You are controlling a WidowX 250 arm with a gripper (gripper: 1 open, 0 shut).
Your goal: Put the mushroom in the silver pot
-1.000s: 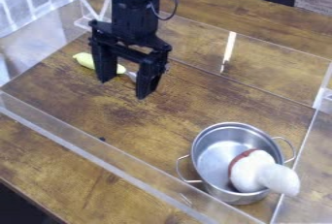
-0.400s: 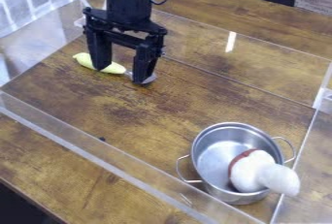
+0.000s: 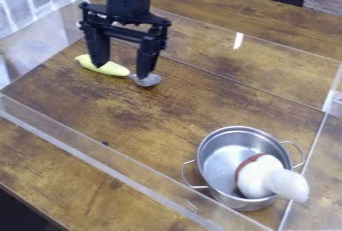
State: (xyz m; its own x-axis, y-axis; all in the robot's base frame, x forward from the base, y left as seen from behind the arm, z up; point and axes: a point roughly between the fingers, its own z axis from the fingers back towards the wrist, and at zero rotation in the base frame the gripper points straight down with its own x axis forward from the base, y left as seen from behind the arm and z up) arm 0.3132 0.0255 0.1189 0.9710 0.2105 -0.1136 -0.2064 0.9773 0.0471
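The mushroom (image 3: 265, 179) lies in the silver pot (image 3: 221, 152) at the lower right, its reddish-brown cap inside and its white stem resting over the right rim. My gripper (image 3: 124, 63) hangs at the upper left, far from the pot, with its two black fingers (image 3: 98, 53) spread wide and nothing between them. It stands open just above a yellow-handled spoon (image 3: 112, 68) lying on the wood.
The wooden table (image 3: 201, 95) is ringed by low clear plastic walls (image 3: 94, 150). A pale reflection streak (image 3: 238, 43) shows on the back wall. A white railing (image 3: 34, 0) runs along the far left.
My gripper has moved up and to the left, away from the pot, staying open. The mushroom and pot have not moved.
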